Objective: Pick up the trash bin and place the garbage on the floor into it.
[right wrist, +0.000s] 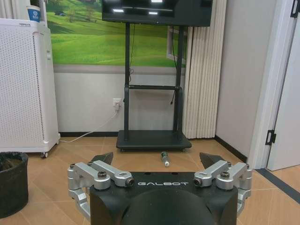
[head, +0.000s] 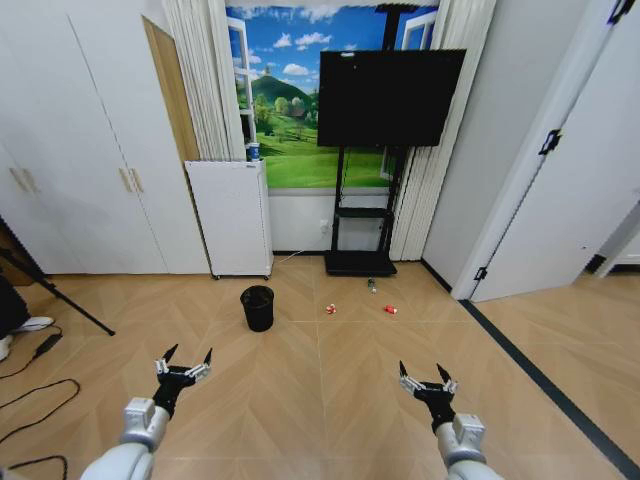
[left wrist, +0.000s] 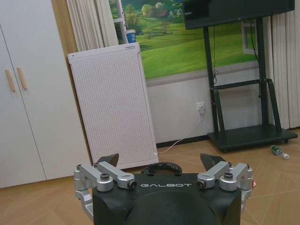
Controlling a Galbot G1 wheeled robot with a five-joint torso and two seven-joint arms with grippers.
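White perforated cabinet [head: 233, 217] upper centre-left, blue-white cup [head: 254, 151] on top. Black TV [head: 389, 97] on wheeled black stand [head: 361, 232] upper centre, landscape mural [head: 283, 95] behind. White wardrobe doors [head: 75, 150] upper left. Black cables [head: 35, 385] lower left.

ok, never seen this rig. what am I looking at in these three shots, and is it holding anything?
It is a wheeled robot with two arms, each ending in a pincer. The wide shot comes from a camera on its head, looking down at a wooden floor. The other two come from cameras on its wrists, so the black block marked GALBOT low in each is that arm's own pincer body.

In the head view the left pincer and right pincer are both held low in front, open and empty. Nothing is held.

On the floor ahead stands the trash bin, black and round. To its right lie the garbage pieces: two red-and-white wads and a small green bottle near the base of the TV stand. A white perforated cabinet stands against the wall behind the bin.
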